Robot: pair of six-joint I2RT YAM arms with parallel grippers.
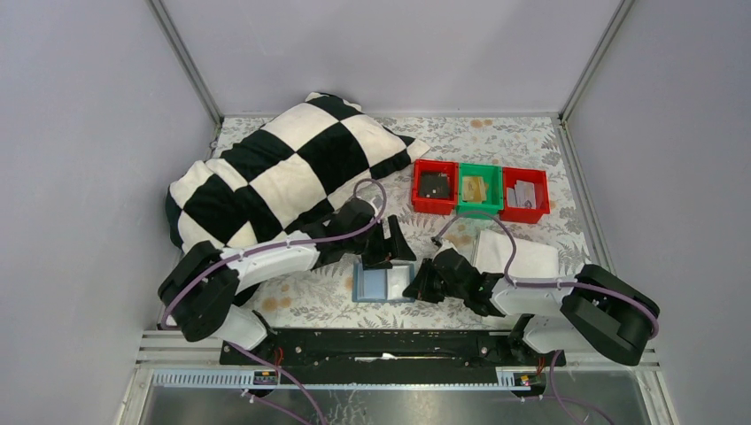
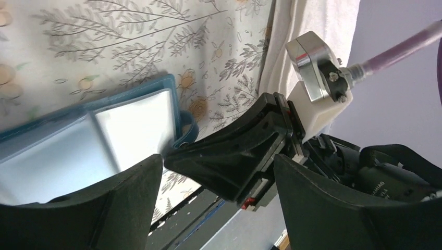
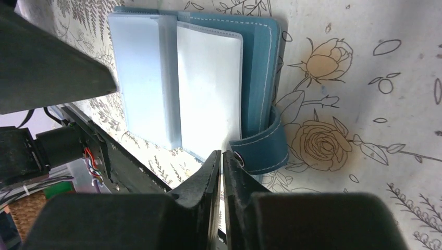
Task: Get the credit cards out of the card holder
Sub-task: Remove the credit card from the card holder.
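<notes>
The card holder [image 1: 383,283] is seen lying open and flat on the table, near the 6 o'clock edge in the top view, between the two hands. Its teal cover faces down and its pale sleeves face up. The snap tab [image 3: 260,148] curls out from its edge.

The left hand [image 1: 390,252] is held wide open at the holder's 12 o'clock side, and nothing is gripped. The right hand [image 3: 222,156] is placed at the holder's 3 o'clock side, beside the snap tab. Its jaws are drawn almost together, with only a slit left. Whether a thin edge is pinched there cannot be told.

The opening of the holder is judged to be done. No card is seen drawn out or carried by either hand. The sleeves look blank and glare-washed, so whether cards remain inside cannot be told. At about 1 o'clock from the holder, a red bin [image 1: 434,188], a green bin [image 1: 479,188] and a second red bin [image 1: 524,193] are set in a row, and small flat items are seen in each. These may be cards, but that cannot be confirmed.

No brand or label can be read on the holder. Small white lettering on the right arm, seen in the left wrist view, is too small to read.
</notes>
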